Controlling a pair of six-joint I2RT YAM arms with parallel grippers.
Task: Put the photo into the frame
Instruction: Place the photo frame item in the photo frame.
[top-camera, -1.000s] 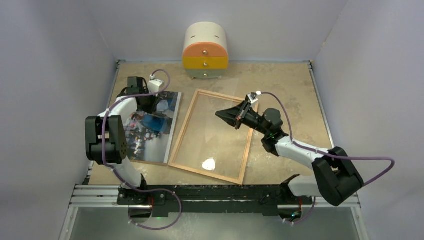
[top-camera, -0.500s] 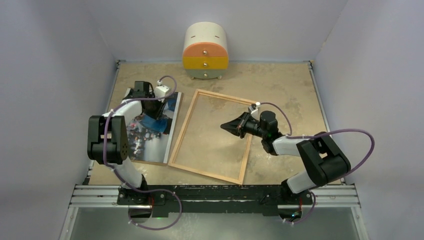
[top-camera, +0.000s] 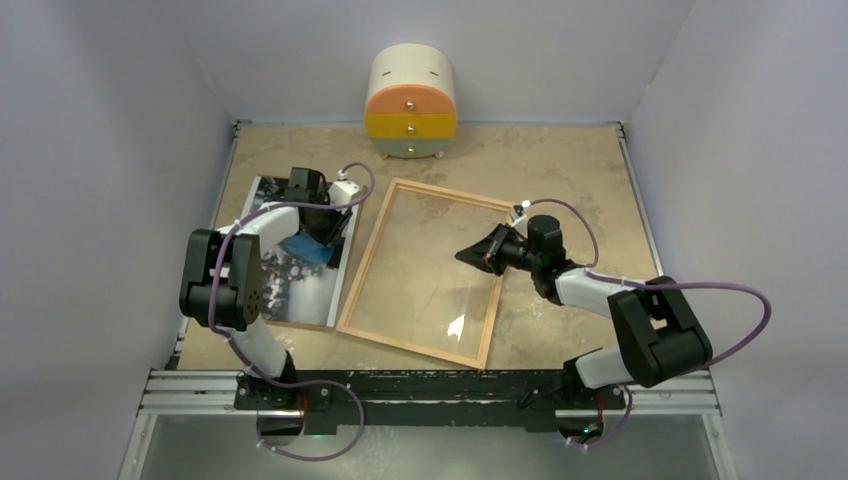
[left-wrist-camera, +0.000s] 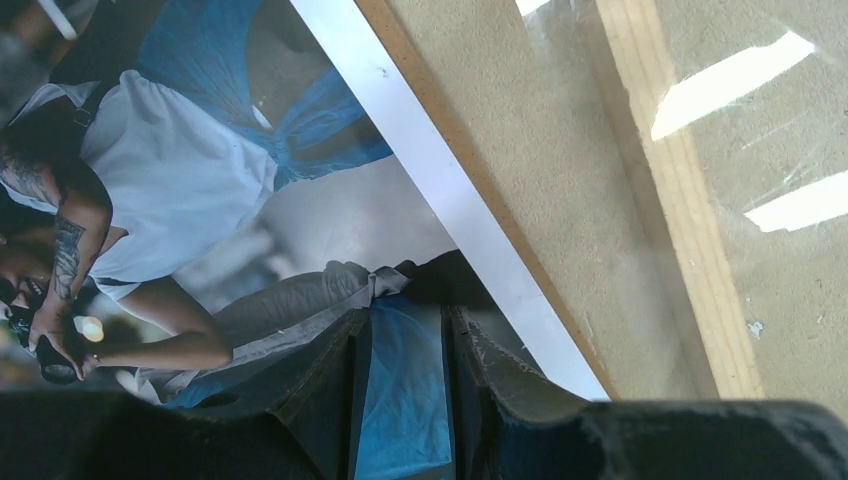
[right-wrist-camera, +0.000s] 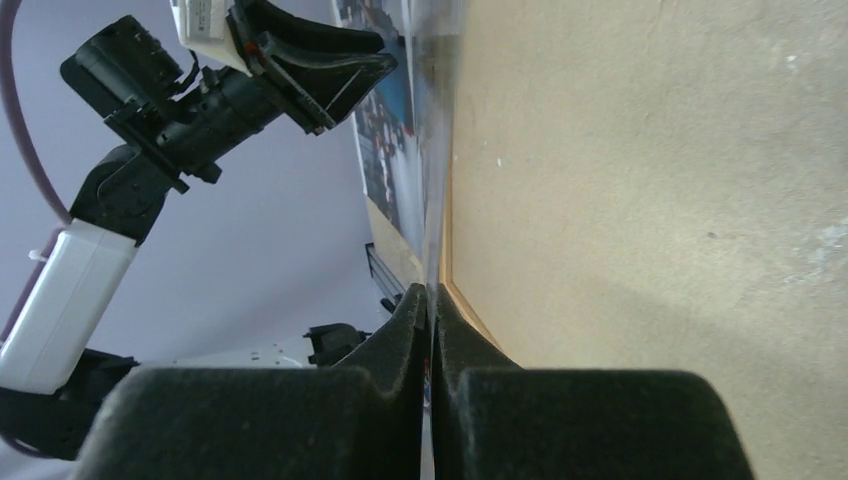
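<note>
Photo (top-camera: 290, 262) lies flat on the left side of the table (top-camera: 570, 170), just beside the frame (top-camera: 367, 257), which rests flat at mid-table, turned slightly askew. From above, the left gripper (top-camera: 322, 240) hangs over the far half of the photo, near the edge that faces the frame. The right gripper (top-camera: 462, 256) sits at the frame's right rail, on a clear pane (top-camera: 430, 275) that spans the frame's opening and throws a white glint near its front rail. A round drawer cabinet (top-camera: 411, 100) stands at the back of the table, well apart from both.

In the left wrist view the fingers (left-wrist-camera: 490, 385) are spread, with blue print showing in the gap between them and nothing held. Whether their tips touch the paper cannot be told. Beyond the photo's white border come a strip of bare table and then the frame's wooden rail.

In the right wrist view the fingers are pressed together on the pane's thin edge, pinching it. The pane runs away edge-on toward the left gripper. The pinched edge is raised off the frame.
</note>
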